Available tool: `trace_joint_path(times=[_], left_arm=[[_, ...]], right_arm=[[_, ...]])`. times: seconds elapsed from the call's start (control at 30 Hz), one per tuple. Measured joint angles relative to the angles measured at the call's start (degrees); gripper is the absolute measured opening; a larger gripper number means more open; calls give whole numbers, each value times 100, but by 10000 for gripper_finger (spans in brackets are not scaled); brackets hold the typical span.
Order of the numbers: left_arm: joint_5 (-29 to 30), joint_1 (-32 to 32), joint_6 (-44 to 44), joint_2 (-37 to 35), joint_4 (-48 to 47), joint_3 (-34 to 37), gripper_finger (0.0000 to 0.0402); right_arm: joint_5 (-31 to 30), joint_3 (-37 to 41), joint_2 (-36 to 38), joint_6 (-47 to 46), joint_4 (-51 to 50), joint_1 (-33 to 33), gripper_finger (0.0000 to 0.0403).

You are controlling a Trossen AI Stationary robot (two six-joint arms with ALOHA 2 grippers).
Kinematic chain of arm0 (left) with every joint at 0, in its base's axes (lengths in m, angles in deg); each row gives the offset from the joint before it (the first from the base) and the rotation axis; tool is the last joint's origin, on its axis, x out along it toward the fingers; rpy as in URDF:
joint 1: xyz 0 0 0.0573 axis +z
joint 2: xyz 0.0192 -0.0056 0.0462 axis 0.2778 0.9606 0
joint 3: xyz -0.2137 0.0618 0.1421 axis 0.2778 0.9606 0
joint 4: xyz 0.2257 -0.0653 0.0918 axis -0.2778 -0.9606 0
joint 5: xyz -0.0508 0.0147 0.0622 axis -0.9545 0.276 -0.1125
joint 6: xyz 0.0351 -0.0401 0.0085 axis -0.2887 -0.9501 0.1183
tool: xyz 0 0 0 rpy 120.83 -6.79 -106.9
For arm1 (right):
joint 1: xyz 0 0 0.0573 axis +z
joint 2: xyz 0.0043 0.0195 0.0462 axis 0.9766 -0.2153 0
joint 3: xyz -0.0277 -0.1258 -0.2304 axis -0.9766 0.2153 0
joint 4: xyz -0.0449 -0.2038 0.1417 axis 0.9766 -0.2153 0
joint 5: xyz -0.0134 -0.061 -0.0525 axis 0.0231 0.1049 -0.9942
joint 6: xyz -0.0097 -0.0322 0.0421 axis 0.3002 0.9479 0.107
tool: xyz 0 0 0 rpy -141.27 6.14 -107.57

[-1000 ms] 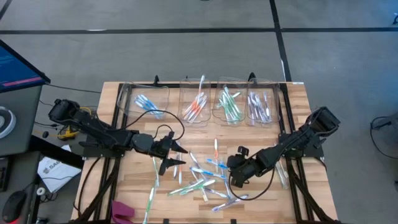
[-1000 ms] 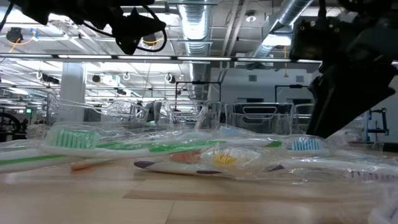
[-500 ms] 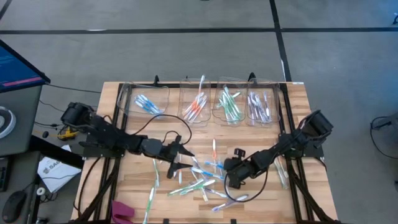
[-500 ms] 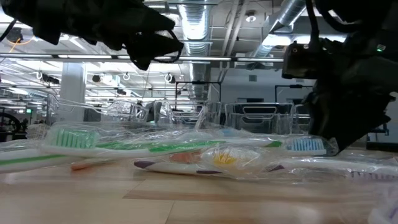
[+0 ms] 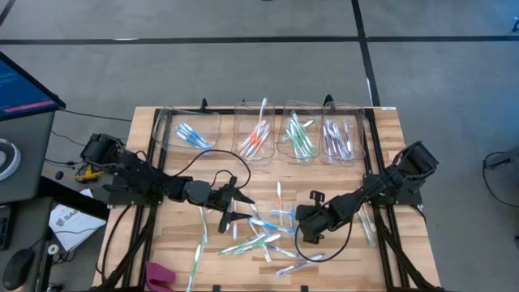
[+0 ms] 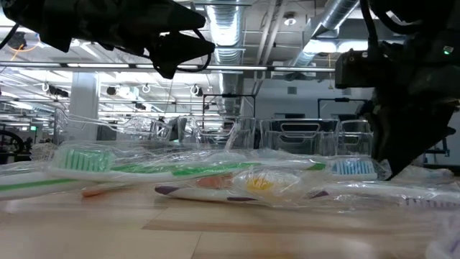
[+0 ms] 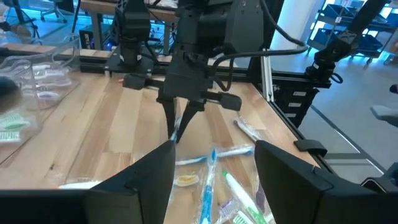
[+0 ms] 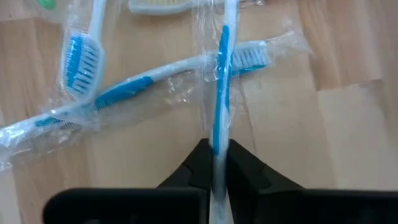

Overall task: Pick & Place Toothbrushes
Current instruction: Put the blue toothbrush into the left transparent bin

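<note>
Room: workshop hall with ceiling ducts and strip lights beyond a wooden bench (image 5: 162, 130).
Landmark: scattered pile of wrapped toothbrushes (image 5: 261, 235) near the bench's front edge.
Bins: four clear bins (image 5: 261, 134) in a row well behind the pile, each already with a few brushes sorted by colour.
Right gripper (image 5: 298, 224): at the pile's right side, clamped tight on a blue toothbrush (image 8: 222, 68) in its clear wrapper; handle pinched between the two fingers (image 8: 193, 173), brush pointing straight ahead over another blue one lying crosswise.
Left gripper (image 5: 235, 209): at the pile's left side, above the bench, half open, nothing between the fingers (image 7: 152, 180).
Step in hand: pick, by the look of it; grasp made on the blue brush, not yet carried off.
Next move: likely a lift clear of the pile, then a carry back to the leftmost bin with the blue brushes; care needed so the wrapper does not drag the crossed brush along.
Writing: none readable on brushes, wrappers or bins.
</note>
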Motion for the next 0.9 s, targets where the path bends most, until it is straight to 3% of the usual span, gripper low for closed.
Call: trace_joint_path(times=[0.5,0.7,0.9], left_arm=[[1,0,-41,0,37,0,213],[126,-23,43,0,296,2,213],[-115,-376,1277,192,1168,2,213]], right_arm=[[-532,-1226,20,16,-1167,511,18],[-1286,-1958,24,1272,-553,940,20],[-2051,-2216,31,2657,495,1283,15]])
